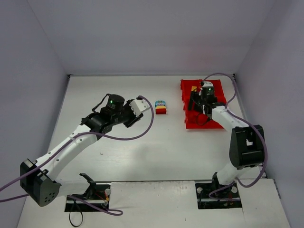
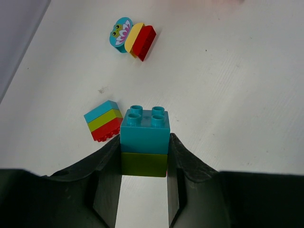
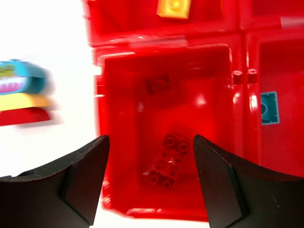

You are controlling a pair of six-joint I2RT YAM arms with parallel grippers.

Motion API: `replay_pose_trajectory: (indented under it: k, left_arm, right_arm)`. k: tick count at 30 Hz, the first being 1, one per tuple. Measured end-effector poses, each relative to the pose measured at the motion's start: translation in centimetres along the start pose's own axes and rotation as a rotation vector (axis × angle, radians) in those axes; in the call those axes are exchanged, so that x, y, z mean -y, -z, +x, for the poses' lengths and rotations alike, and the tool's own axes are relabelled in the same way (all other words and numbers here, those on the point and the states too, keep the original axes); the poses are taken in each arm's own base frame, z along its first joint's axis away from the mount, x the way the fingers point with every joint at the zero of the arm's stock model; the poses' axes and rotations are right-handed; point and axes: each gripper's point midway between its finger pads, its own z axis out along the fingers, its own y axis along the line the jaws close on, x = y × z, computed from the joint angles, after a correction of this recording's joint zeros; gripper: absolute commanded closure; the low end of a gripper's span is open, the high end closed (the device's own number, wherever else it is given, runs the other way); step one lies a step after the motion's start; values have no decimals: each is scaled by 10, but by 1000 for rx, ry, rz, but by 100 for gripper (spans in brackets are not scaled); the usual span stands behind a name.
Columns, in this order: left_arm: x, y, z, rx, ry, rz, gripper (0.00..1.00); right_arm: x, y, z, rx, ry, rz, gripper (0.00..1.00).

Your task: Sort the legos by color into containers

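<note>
My left gripper (image 2: pixel 145 141) is shut on a teal lego stacked on a green one (image 2: pixel 145 135), held above the table. Beside it lies a small teal, green and red stack (image 2: pixel 103 120). Farther off lies a stack of a teal flower-face piece, a yellow and a red lego (image 2: pixel 134 38), also seen mid-table (image 1: pixel 161 107). My right gripper (image 3: pixel 149 142) hangs open over a bin of the red containers (image 1: pixel 192 122). A red lego (image 3: pixel 167 161) is in that bin below the jaws. A yellow lego (image 3: pixel 174 7) and a teal lego (image 3: pixel 269 108) sit in other bins.
The red tray stands at the back right near the right wall. The left arm (image 1: pixel 76 137) stretches diagonally across the left half of the table, its gripper (image 1: pixel 134 116) just left of the mid-table stack. White walls enclose the table on three sides.
</note>
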Motion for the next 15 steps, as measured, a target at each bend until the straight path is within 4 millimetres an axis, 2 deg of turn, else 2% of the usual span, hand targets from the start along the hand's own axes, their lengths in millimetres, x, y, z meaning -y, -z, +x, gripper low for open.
replay_pose_trajectory:
  k: [2,4,9,12,15]
  left_arm:
    - [0,0,-1,6,-1,3,83]
    - [1,0,-2,11,-1,8,83]
    - [4,2,-2,23,-3,15,83]
    - [7,4,-1,34,-5,23,83]
    - [10,7,-4,55,-9,29,83]
  right_arm:
    - [-13,14,-11,30,-9,-67,34]
    - [-33,36,-27,74,-25,-174,35]
    - [-99,116,-72,228,-41,-526,34]
    - [-141,153,-70,234,-15,-716,30]
    - [-180,173,-50,167,12,-861,29]
